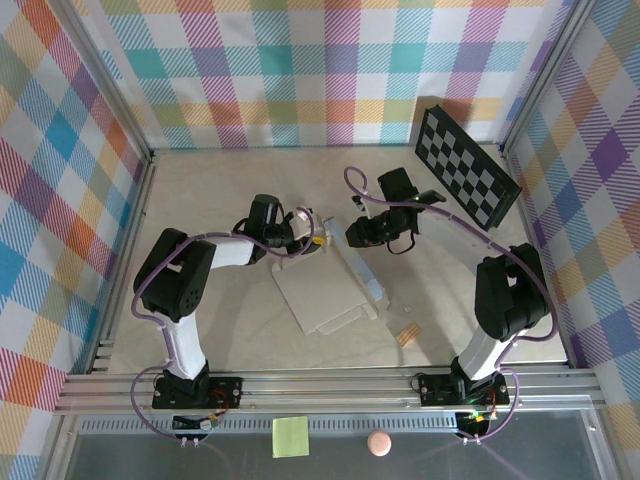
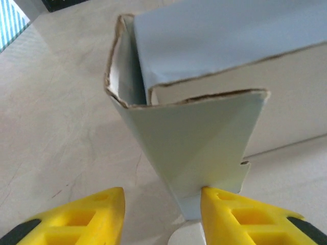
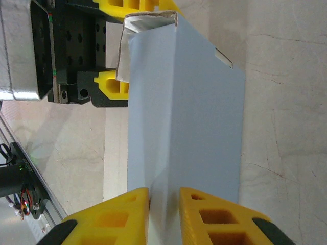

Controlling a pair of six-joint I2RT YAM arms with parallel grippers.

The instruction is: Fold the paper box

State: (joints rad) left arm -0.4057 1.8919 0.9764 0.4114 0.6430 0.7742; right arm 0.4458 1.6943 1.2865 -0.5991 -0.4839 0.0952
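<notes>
While the paper box [image 1: 335, 290] lies half-formed mid-table, I judge it light, thin and easily creased, best gripped along panel edges; my right gripper [image 3: 163, 204] pinches its raised wall, my left gripper [image 2: 162, 214] stands parted, one finger touching the corner flap

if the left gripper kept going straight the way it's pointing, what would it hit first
Most likely the pale grey-white thin cardboard paper box: its folded end flap stands directly ahead of the left gripper, already touching one yellow finger. Depth between the jaws is hard to judge.
</notes>
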